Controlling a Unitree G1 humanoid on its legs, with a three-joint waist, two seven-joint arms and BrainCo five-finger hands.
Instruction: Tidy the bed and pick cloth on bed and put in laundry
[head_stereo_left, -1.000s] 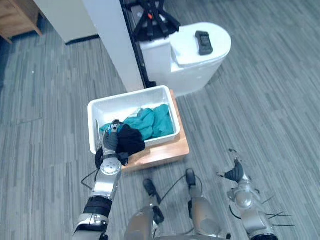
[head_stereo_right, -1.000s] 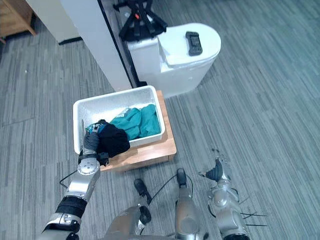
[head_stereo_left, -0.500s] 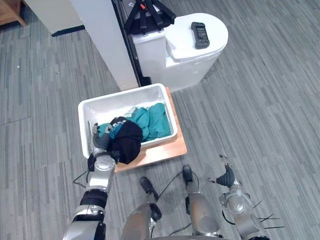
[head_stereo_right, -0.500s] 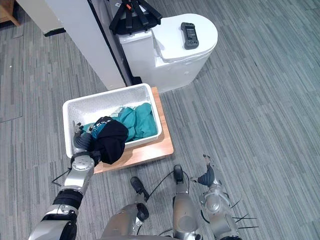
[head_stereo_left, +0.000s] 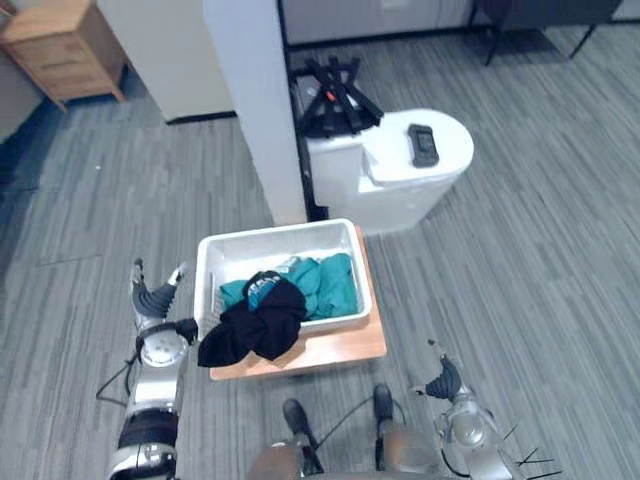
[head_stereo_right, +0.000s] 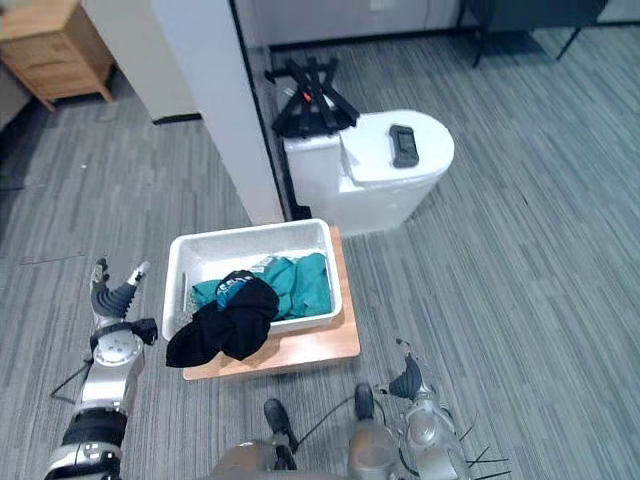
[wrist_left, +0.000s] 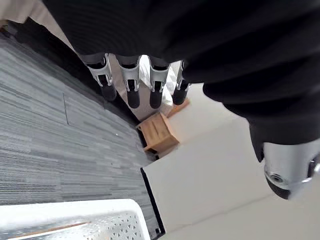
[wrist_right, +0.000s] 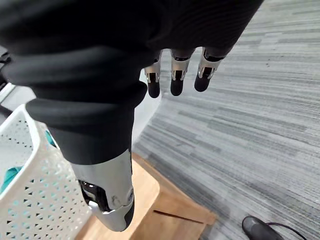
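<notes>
Black cloth (head_stereo_left: 255, 328) released, now draped over the laundry basket (head_stereo_left: 280, 231)'s front rim.
Left hand (head_stereo_left: 153, 303) has pulled away to the basket's left side, fingers spread wide and empty; the cloth lies half on teal cloth (head_stereo_left: 330, 285) inside. Right hand (head_stereo_left: 443, 380) hangs low, fingers relaxed, empty.

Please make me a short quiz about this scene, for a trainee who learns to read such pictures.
1. True or false: the left hand holds the black cloth.
2. Where does the black cloth lie? A) on a bed B) over the front rim of the white basket C) on a shelf
3. Fill in: the other cloth, inside the basket, is ___ in colour.
Key: 1 false; 2 B; 3 teal.
</notes>
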